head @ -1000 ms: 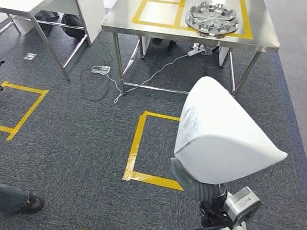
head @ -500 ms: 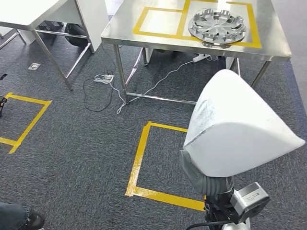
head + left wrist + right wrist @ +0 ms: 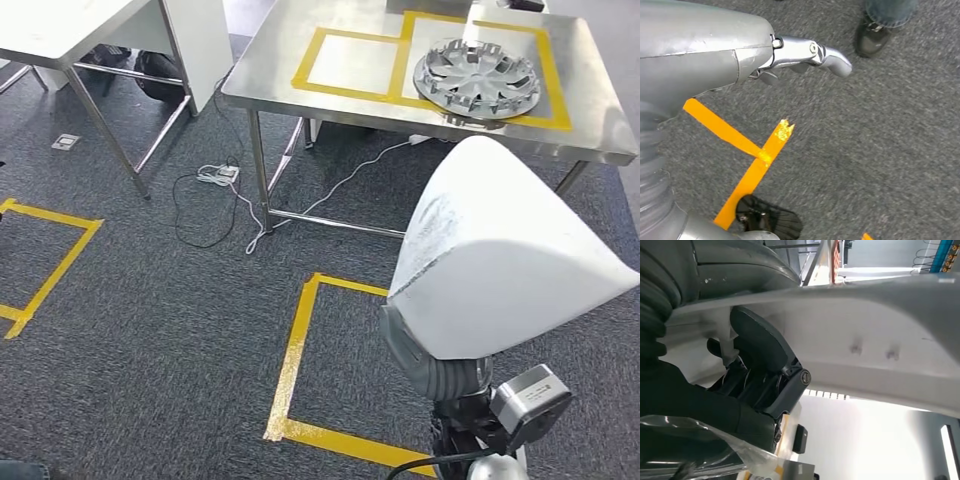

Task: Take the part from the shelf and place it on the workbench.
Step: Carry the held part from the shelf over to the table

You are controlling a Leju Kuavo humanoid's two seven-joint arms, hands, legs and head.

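A large white curved part [image 3: 498, 260] fills the lower right of the head view, and my right hand [image 3: 432, 366] grips it from underneath. In the right wrist view the dark fingers [image 3: 764, 365] clamp the part's pale underside [image 3: 874, 355]. The steel workbench [image 3: 362, 95] stands ahead with yellow tape squares on its top. A silver hubcap [image 3: 477, 78] lies in the right one. My left hand [image 3: 802, 52] hangs over the carpet, fingers stretched out and holding nothing.
A yellow tape square [image 3: 294, 350] marks the carpet in front of the workbench. Cables and a power strip [image 3: 219, 175] lie by its left leg. A white table [image 3: 75, 25] stands at the far left. A person's shoe [image 3: 870, 37] is near my left hand.
The whole view has shifted: the camera has moved, and the workbench now sits lower and larger in the picture. The shoe at the lower left has slid out of the head view. My grip on the white part is unchanged.
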